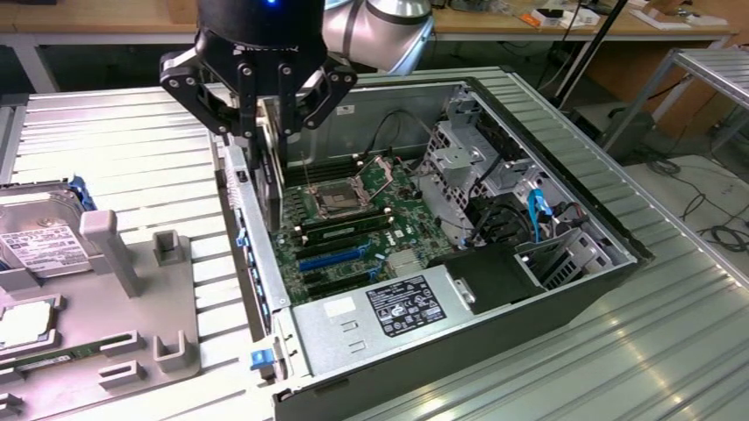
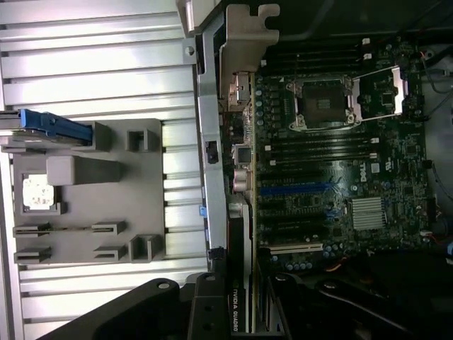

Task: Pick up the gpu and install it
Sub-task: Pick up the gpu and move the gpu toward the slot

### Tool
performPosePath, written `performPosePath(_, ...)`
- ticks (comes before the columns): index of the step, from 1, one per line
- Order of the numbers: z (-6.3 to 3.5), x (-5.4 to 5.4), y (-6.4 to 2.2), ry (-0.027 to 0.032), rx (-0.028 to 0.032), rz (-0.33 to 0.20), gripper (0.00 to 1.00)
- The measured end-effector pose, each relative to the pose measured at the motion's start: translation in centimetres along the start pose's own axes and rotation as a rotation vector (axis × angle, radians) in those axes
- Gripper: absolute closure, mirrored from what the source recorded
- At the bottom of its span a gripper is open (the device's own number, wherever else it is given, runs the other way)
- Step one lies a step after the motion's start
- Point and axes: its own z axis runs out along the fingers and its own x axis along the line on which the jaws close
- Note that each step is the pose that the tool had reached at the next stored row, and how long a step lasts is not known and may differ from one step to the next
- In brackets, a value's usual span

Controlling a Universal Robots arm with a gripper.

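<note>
The gpu (image 1: 270,180) hangs upright on its edge, a thin card with a dark face. My gripper (image 1: 268,132) is shut on its upper part. The card hovers just inside the rear wall of the open computer case (image 1: 562,289), above the motherboard (image 1: 351,206) and apart from the blue expansion slots (image 1: 333,259). In the wrist view the gpu (image 2: 245,212) appears edge-on along the case's rear wall. Its silver bracket (image 2: 244,32) is at the far end, and my gripper (image 2: 244,315) clamps the labelled end. The blue slot (image 2: 297,189) lies beside the card's line.
A grey parts fixture (image 1: 129,289) lies at the exterior view's left of the case, holding a hard drive (image 1: 41,237) with a white label. Inside the case are the CPU socket (image 1: 333,200), the power supply (image 1: 392,307), drive cages (image 1: 468,158) and cables.
</note>
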Motion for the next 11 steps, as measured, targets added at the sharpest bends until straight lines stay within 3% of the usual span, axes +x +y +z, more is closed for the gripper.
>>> performPosePath(11, 0.02, -1.4, 0.11, 0.0000, -0.0001, 0.000, 0.73)
